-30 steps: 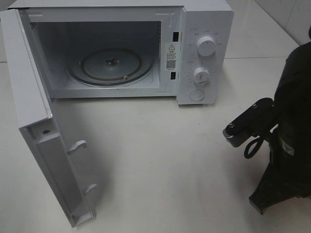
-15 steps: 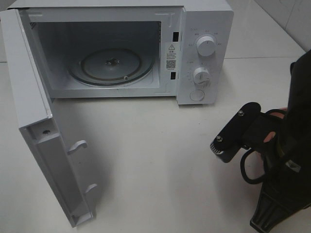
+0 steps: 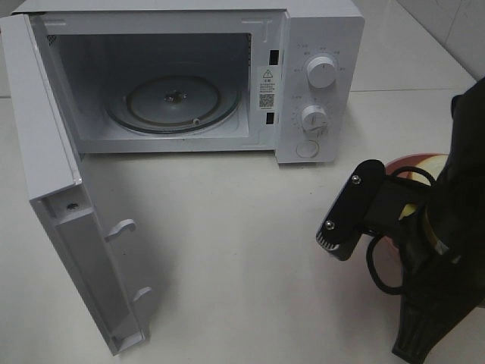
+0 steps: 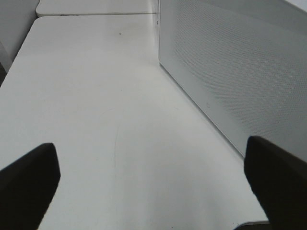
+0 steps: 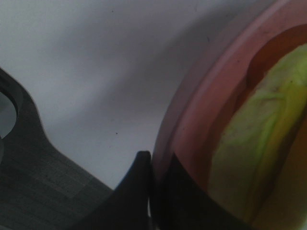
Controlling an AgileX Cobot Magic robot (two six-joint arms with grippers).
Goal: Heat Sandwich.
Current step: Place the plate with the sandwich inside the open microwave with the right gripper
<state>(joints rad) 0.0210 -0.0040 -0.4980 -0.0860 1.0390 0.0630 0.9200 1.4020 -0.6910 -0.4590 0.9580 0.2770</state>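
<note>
- We take the microwave (image 3: pixel 151 61) as our landmark; it stands at the back of the table (image 3: pixel 242 250).
- Its door (image 3: pixel 53 189) hangs from its left side and reaches forward across the table.
- Inside it, the turntable (image 3: pixel 173 102) lies on the cavity floor.
- On its right front panel, the upper knob (image 3: pixel 320 73) sits above the lower knob (image 3: pixel 314 118).
- In front of it and to its right we see the plate (image 3: pixel 395 164), apart from it, with the sandwich (image 3: pixel 430 162) on it.
- The right arm (image 3: pixel 455 250) stands before the plate, hiding much of it.

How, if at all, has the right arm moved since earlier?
Yes. The right arm moved left in the high view, toward the microwave's open door.
</note>
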